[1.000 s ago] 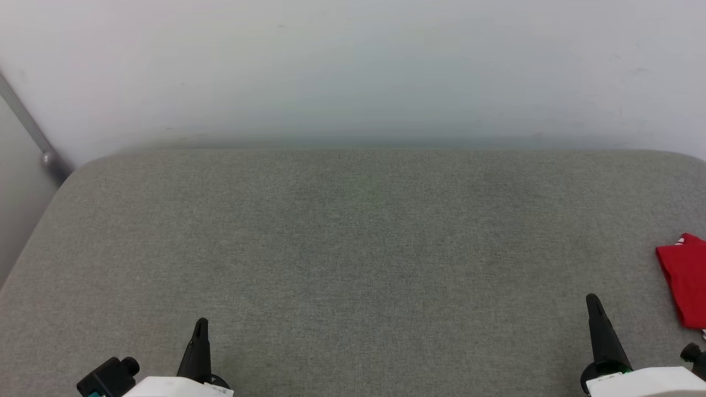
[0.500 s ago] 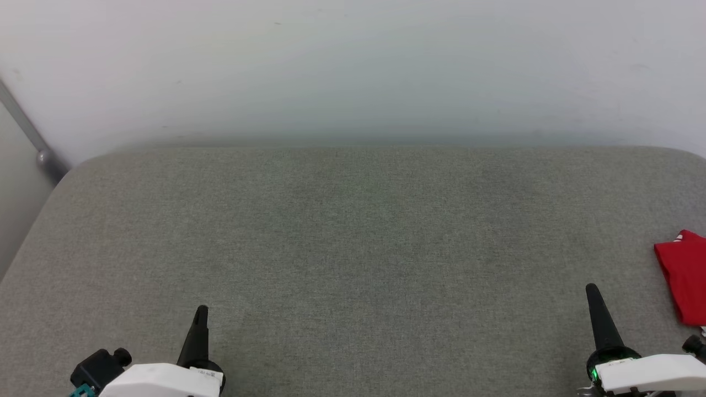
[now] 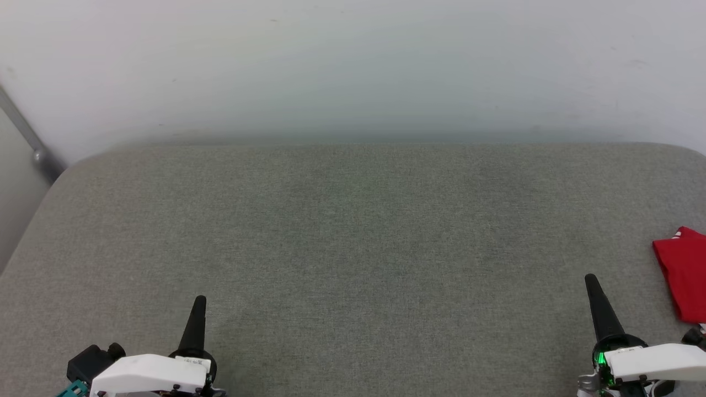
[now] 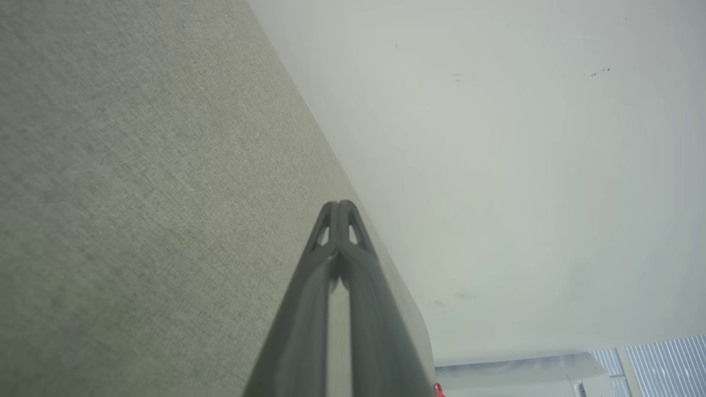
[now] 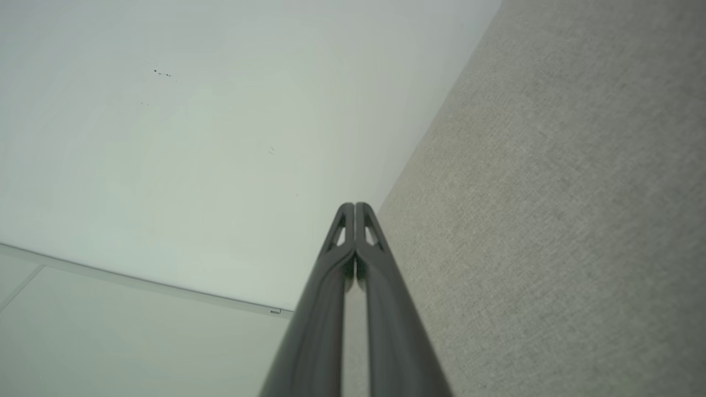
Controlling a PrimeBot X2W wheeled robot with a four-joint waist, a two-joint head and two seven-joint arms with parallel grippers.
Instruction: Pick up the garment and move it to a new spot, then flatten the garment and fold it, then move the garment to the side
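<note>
Grey woven fabric covers the wide padded surface [image 3: 353, 248] in front of the robot, and behind it stands a plain pale wall [image 3: 353, 66]. Both arms are at the near edge. The left gripper [image 3: 199, 302], at the near left, has its two dark fingers pressed together and holds nothing. The right gripper [image 3: 590, 280], at the near right, is closed in the same way and is also empty.

The garment [image 3: 683, 273], a red piece with a small white mark at its far end, lies flat at the right side of the surface. The picture edge cuts it, and it lies near the right gripper but apart from it. Its visible edges look straight, so I judge it is probably folded and put aside there. Most of it is hidden, so I cannot be sure. The arms seem parked low and wide apart, probably to keep the middle free.
</note>
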